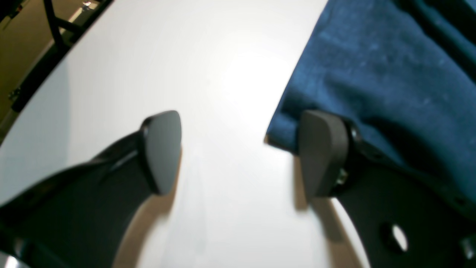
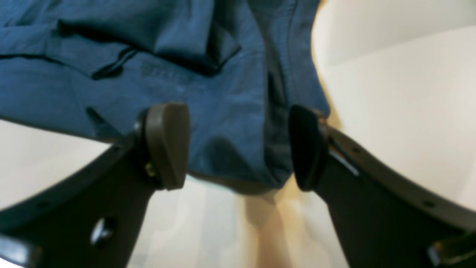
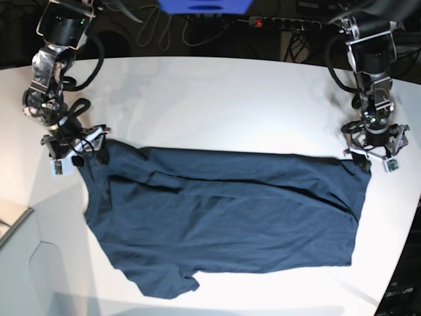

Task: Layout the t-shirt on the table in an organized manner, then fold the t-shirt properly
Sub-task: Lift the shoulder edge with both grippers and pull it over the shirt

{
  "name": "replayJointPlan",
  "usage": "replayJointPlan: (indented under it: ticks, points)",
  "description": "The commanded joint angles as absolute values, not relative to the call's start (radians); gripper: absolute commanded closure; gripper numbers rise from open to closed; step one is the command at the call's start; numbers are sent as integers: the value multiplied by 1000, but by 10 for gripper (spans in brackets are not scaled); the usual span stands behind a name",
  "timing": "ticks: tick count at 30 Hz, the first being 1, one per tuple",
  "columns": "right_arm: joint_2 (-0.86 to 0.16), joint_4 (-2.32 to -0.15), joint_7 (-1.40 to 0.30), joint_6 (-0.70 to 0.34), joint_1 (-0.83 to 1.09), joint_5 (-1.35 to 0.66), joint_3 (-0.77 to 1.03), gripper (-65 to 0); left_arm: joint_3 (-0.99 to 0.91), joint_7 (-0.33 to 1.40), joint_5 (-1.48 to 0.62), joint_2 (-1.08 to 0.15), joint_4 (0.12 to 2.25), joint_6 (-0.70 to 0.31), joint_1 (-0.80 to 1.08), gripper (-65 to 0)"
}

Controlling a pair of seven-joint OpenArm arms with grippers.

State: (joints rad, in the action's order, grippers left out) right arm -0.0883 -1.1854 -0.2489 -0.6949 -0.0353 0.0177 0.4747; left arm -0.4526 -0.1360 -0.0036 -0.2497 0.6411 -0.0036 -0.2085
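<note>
The dark navy t-shirt [image 3: 223,217] lies spread across the white table [image 3: 217,105], wrinkled, with one sleeve at the bottom left. My left gripper [image 1: 238,152] is open at the shirt's upper right corner [image 1: 286,130]; one fingertip [image 1: 321,152] rests against the cloth edge. It shows in the base view [image 3: 368,158] on the right. My right gripper [image 2: 238,149] is open around the shirt's upper left corner [image 2: 238,123], with cloth between the jaws. It shows in the base view [image 3: 75,150] on the left.
The table's curved edge [image 1: 48,70] runs close behind the left gripper, with dark frame parts beyond. Cables and a power strip [image 3: 283,23] lie behind the table's far edge. Bare tabletop stretches above the shirt.
</note>
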Motion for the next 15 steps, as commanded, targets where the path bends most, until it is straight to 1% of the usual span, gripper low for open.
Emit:
replayJointPlan:
  ticks: [1,6,8,11,14,15]
  points:
    - [-99,-1176,-228,-698,-44,1,476,-418,-452,-145,-1,-265,644,-1,-237,-476]
    - [-127,-1087,-226,-698,-44,1,476,-418,-400,-145,-4,-265,587,-1,-265,-471]
    - [-128,-1067,-226,-698,-45,1,476,-418,-372,-145,-5,-266,582,-1,-265,-425]
    - [-139,-1058,-226,-698,-45,1,475,-416,-351,-145,-5,-266,582,-1,-265,-297]
    - [-139,-1053,-226,-698,-44,1,470,-414,-357,-145,-7,-265,581,-1,-265,-139]
    - [-139,-1053,-226,-698,-44,1,470,-410,-360,-145,-7,-265,581,-1,-265,-75]
